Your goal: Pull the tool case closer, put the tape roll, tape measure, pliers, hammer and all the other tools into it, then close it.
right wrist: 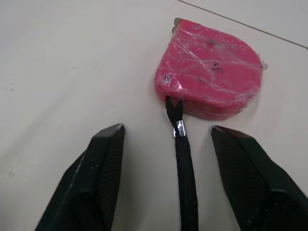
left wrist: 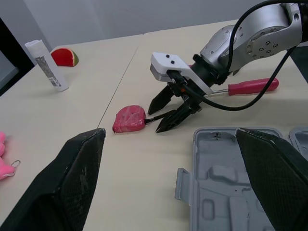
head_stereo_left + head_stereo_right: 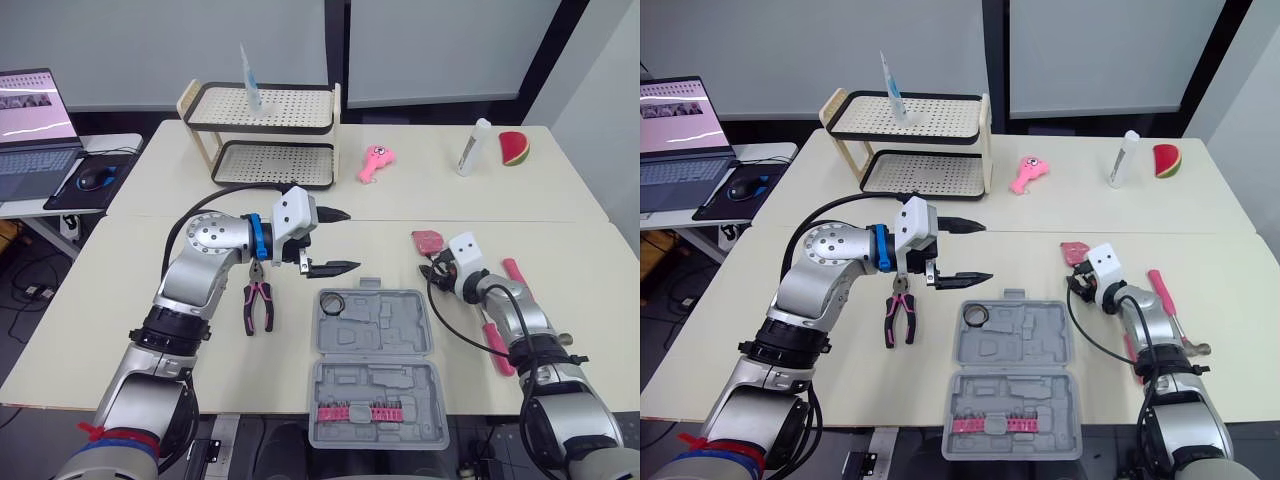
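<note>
Open tool case (image 3: 375, 365) at the near table edge, packing barely begun.
The tape roll (image 3: 333, 302) sits in its far-left corner. The pliers (image 3: 259, 305) on the left and the hammer (image 3: 1168, 305) on the right lie outside. The right gripper (image 2: 155, 120) gapes just short of the pink tape measure (image 1: 208, 72). The left gripper (image 3: 352, 240) hovers spread and empty. The case is not yet closed.

Bare counter (image 3: 235, 372) lying open left of case (image 3: 375, 388), pliers (image 3: 259, 305) alone sitting there. Left claw (image 3: 350, 240) hanging spread over strip behind case, rack (image 3: 265, 135) standing close behind. Right claw (image 1: 166, 129) gaping at tape measure (image 1: 209, 82), strap (image 1: 185, 168) running between fingers. Red-handled tools (image 3: 495, 345) crowding right arm's side.
</note>
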Tool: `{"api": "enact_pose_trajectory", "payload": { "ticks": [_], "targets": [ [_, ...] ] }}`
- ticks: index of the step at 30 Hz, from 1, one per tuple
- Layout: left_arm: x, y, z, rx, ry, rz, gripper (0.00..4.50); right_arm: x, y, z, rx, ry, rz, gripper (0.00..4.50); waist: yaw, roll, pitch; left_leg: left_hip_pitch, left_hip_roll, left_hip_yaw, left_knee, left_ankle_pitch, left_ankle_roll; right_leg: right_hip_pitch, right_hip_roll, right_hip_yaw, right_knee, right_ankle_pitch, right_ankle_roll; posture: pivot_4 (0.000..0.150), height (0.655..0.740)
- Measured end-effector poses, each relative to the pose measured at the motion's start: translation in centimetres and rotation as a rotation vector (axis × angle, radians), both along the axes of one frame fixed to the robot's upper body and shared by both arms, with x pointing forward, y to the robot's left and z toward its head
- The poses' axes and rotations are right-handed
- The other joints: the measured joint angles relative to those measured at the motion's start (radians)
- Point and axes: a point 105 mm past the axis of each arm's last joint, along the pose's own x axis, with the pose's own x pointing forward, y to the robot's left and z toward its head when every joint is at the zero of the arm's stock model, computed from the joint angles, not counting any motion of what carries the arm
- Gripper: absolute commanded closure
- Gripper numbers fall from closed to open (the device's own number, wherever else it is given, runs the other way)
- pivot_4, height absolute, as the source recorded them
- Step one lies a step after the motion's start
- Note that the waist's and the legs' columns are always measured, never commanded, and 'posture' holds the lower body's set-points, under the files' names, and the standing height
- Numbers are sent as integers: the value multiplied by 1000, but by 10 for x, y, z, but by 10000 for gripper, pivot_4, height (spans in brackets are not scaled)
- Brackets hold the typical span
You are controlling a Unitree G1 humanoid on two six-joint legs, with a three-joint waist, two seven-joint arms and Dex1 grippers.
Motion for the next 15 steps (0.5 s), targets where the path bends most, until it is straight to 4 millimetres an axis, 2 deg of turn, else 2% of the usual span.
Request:
{"api": "enact_pose_trajectory", "payload": {
  "ticks": [15],
  "targets": [
    [-1,-6,-2,-10,3,-11,0,1,-1,-1,-3,-13,-20,38510,1,0,0,0,0,0,0,0,0,0,0,0,0,0,0,1500,7400]
  ]
}}
